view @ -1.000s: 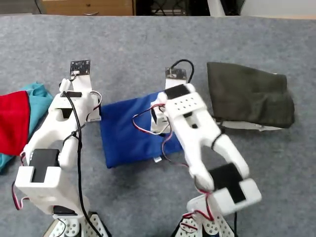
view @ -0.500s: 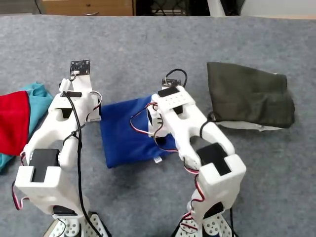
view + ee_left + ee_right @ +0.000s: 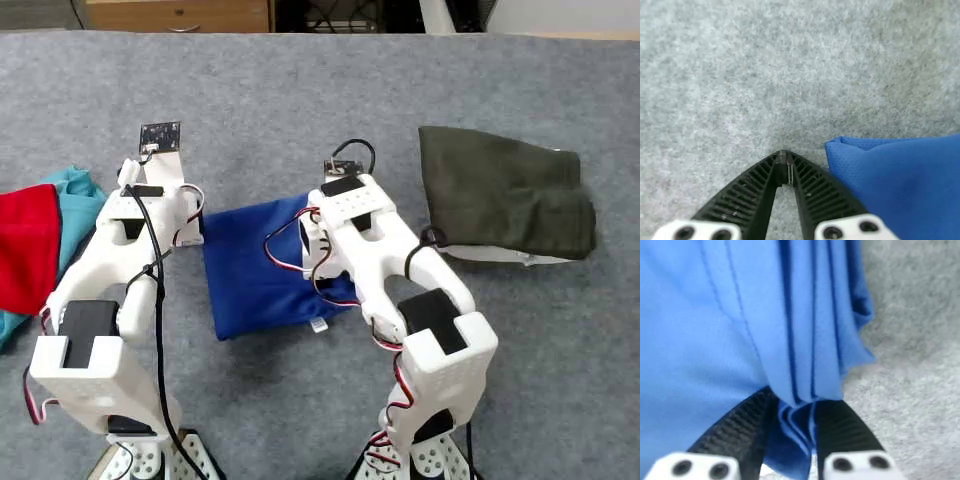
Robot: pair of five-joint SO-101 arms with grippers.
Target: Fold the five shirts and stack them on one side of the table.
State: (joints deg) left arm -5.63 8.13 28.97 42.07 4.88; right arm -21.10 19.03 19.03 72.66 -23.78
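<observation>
No text, number or sign can be read; the white tag (image 3: 318, 323) on the blue shirt (image 3: 255, 275) is too small to read.

From my feed, the table (image 3: 300, 90) has a grey, felt-like surface. The blue shirt (image 3: 250, 275) lies folded on it near the middle. Off to the right of the blue shirt sits a folded olive shirt (image 3: 500, 190), with the edge of a white shirt (image 3: 490, 256) poking out from under its near side. Well to the left of the blue shirt, at the table's edge, I see a red shirt (image 3: 25, 245) lying over a teal shirt (image 3: 80, 195), which shows beyond it.
</observation>
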